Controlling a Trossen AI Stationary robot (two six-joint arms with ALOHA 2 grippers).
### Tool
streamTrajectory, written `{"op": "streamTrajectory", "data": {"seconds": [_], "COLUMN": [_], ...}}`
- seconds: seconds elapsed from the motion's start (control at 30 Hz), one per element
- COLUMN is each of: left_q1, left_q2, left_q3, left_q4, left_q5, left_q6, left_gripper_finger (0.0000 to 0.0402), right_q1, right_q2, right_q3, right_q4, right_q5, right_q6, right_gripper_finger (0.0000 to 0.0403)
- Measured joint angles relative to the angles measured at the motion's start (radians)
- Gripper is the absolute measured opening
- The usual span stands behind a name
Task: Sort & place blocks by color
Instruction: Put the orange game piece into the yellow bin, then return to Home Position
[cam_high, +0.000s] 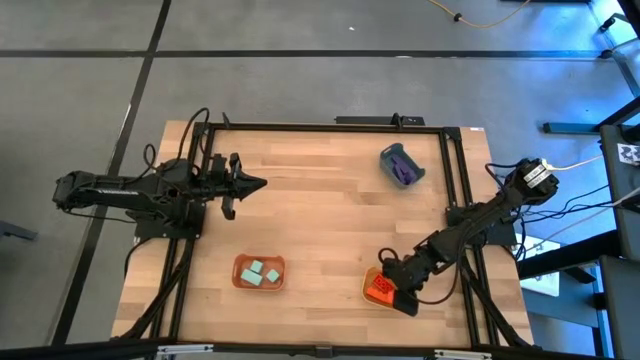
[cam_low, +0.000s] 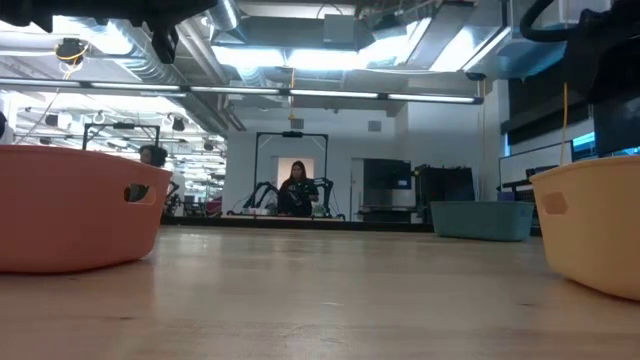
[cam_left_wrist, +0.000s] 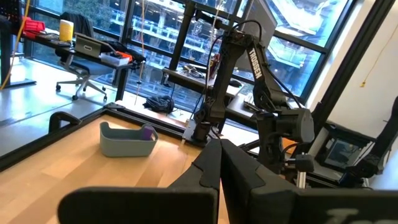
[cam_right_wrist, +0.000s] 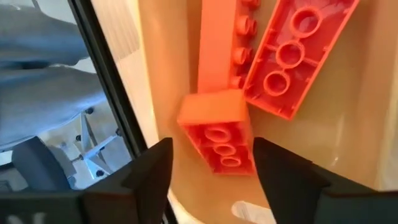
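Three red studded bricks (cam_right_wrist: 273, 56) lie in a yellow tray (cam_high: 372, 285) near the table's near right corner. My right gripper (cam_right_wrist: 212, 152) hangs open over that tray. Its fingers stand on either side of the nearest red brick (cam_right_wrist: 217, 134) without touching it; that brick lies tilted against its neighbour. Three pale teal cubes (cam_high: 260, 272) sit in an orange tray (cam_high: 240, 280). Purple bars (cam_high: 403, 170) lie in a blue-grey cup (cam_high: 390, 155). My left gripper (cam_high: 255, 183) is shut and held over the table's left side, away from all the blocks.
A black frame (cam_high: 450, 170) runs around the tabletop. In the low view the orange tray (cam_low: 70, 205) stands at the left, the yellow tray (cam_low: 595, 225) at the right and the cup (cam_low: 480, 218) farther back. A person (cam_low: 298, 188) stands far behind the table.
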Motion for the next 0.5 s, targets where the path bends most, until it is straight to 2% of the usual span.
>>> {"op": "streamTrajectory", "data": {"seconds": [0.17, 0.23, 0.37, 0.5], "left_q1": [0.0, 0.0, 0.001, 0.001], "left_q2": [0.0, 0.0, 0.0, 0.0], "left_q3": [0.0, 0.0, 0.0, 0.0], "left_q4": [0.0, 0.0, 0.0, 0.0], "left_q5": [0.0, 0.0, 0.0, 0.0], "left_q6": [0.0, 0.0, 0.001, 0.001], "left_gripper_finger": [0.0, 0.0, 0.0, 0.0], "right_q1": [-0.012, -0.027, -0.059, -0.094], "right_q2": [-0.001, -0.013, -0.084, -0.199], "right_q3": [0.0, -0.001, -0.001, -0.001], "right_q4": [0.0, -0.01, -0.07, -0.141], "right_q5": [0.012, -0.03, -0.056, 0.059], "right_q6": [-0.017, -0.033, -0.064, -0.113], "right_gripper_finger": [0.0273, 0.0288, 0.0297, 0.0291]}}
